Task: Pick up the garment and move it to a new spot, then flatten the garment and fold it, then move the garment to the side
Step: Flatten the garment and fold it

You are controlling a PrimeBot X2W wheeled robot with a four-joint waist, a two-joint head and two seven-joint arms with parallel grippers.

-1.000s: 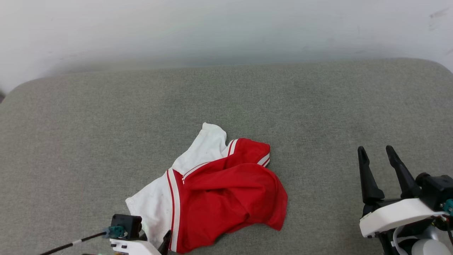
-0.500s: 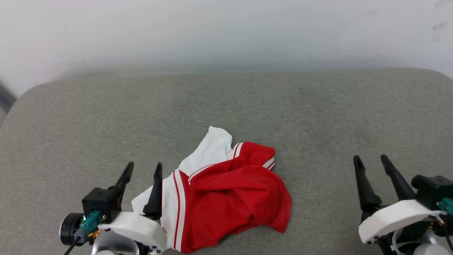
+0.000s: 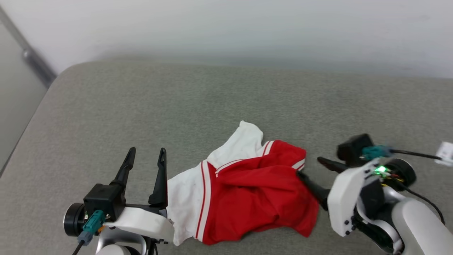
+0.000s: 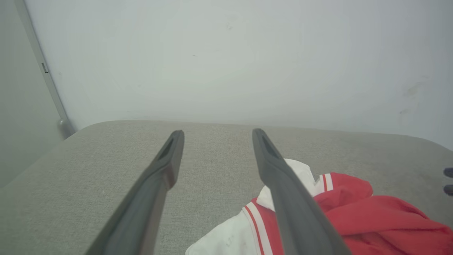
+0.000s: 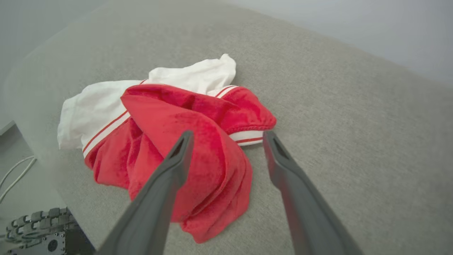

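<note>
Nearest, at the bottom edge of the head view, both wrists are cut off by the frame. The left gripper (image 3: 147,151) sits at 9 o'clock from the garment (image 3: 254,191), its fingers pointing to 12 o'clock and its jaws spread. Its white housing hides the garment's nearest white corner. In the left wrist view the left gripper (image 4: 217,132) has bare grey cloth between its fingers, and the right-hand finger covers part of the garment (image 4: 371,219).

The right gripper (image 3: 309,166) comes in from 3 o'clock, fingers pointing to about 10 o'clock, jaws spread. Its nearer finger lies along the red edge; whether it touches the cloth cannot be told. In the right wrist view the right gripper (image 5: 228,134) is open over the garment (image 5: 184,120), one finger in front of the red folds and the striped trim showing just past the gap.

The garment lies crumpled at the near middle of the worktop (image 3: 177,99), white part toward 9 o'clock, red bulk toward 3 o'clock. The folds hide most of its shape, and no print can be made out.

The worktop is covered in grey woven cloth with rounded corners. At 7 o'clock in the right wrist view, past its edge, lie white cables (image 5: 14,173) and a dark ridged part (image 5: 42,219), too cut off to identify. Farthest, a pale wall (image 3: 226,28) runs behind, with a grey strip (image 3: 32,60) at 10 o'clock.
</note>
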